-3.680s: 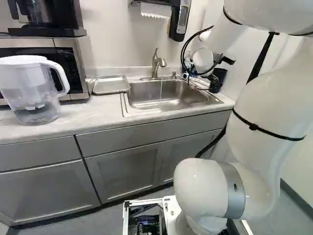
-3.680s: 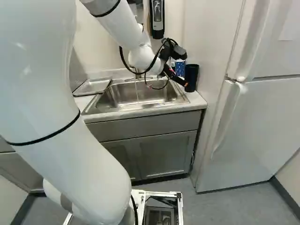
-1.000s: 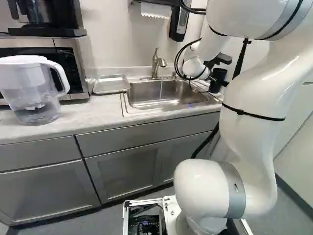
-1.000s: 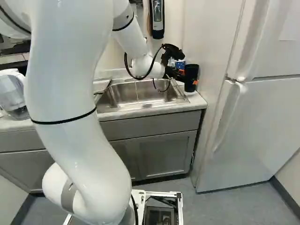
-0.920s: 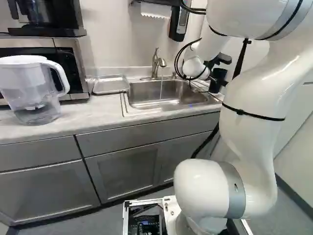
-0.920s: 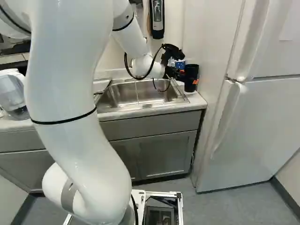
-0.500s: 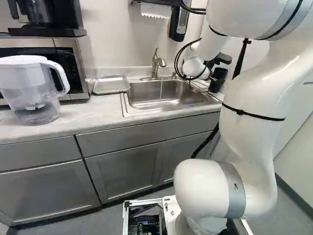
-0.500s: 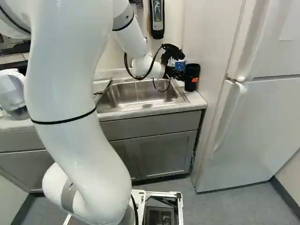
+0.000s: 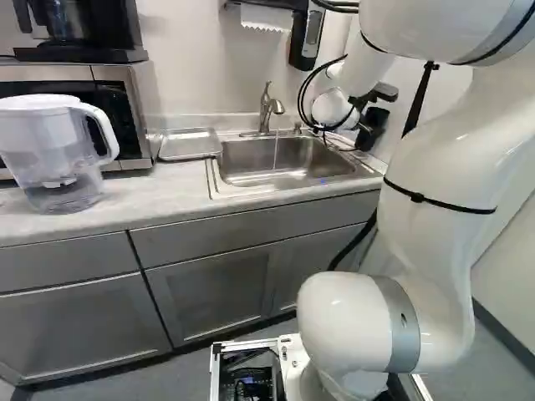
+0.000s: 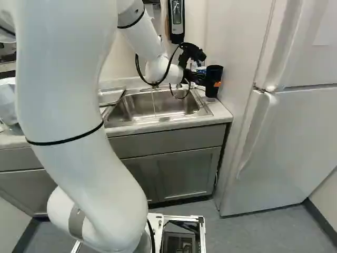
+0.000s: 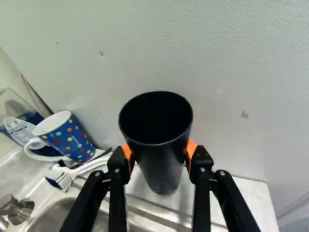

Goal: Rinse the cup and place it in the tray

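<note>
At the right end of the counter in the right base view, my gripper (image 10: pixel 210 83) holds the black cup (image 10: pixel 214 91). Seen from the wrist, the gripper (image 11: pixel 160 151) has its orange pads on opposite sides of the cup (image 11: pixel 162 170), whose mouth faces up, slightly tilted. The cup appears raised a little off the counter. A thin stream of water runs from the faucet (image 9: pixel 269 107) into the steel sink (image 9: pixel 288 174). The metal tray (image 9: pixel 190 145) lies on the counter left of the sink in the left base view, with nothing visible on it.
A blue dotted mug (image 11: pixel 72 137) and a white brush (image 11: pixel 79 169) are beside the held cup. The fridge side (image 11: pixel 231 96) rises close behind it. A water pitcher (image 9: pixel 57 154) stands left of the tray in the left base view, near the microwave (image 9: pixel 125 100).
The gripper has closed on the cup, which first tilted, then rose slightly with the arm. Both have shifted a little up from the counter. The base has stayed put.
</note>
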### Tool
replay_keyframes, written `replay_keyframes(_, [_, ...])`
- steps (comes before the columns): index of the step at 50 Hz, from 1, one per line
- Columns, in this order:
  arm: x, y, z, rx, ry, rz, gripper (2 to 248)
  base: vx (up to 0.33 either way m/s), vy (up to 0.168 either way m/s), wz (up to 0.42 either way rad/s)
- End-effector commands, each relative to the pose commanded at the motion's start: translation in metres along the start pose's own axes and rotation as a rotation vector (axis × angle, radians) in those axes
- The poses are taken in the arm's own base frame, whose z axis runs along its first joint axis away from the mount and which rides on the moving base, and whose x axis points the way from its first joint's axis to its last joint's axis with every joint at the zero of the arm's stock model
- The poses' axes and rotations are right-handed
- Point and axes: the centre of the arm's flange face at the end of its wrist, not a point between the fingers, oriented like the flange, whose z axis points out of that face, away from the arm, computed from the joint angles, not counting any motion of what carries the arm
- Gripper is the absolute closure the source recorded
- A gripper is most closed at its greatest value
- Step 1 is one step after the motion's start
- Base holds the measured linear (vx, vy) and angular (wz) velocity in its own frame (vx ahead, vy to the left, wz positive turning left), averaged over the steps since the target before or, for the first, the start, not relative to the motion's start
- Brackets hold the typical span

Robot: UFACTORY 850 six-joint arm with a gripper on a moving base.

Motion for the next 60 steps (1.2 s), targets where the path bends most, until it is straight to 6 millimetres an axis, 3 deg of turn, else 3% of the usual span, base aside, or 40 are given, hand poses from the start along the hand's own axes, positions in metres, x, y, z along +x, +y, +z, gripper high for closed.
replay_keyframes(37, [0.031, -0.014, -0.047, 0.103, 0.038, 0.03, 126, 0.0, 0.0, 0.0])
replay_keyframes(60, [0.023, -0.022, -0.065, 0.174, 0.007, 0.002, 126, 0.0, 0.0, 0.0])
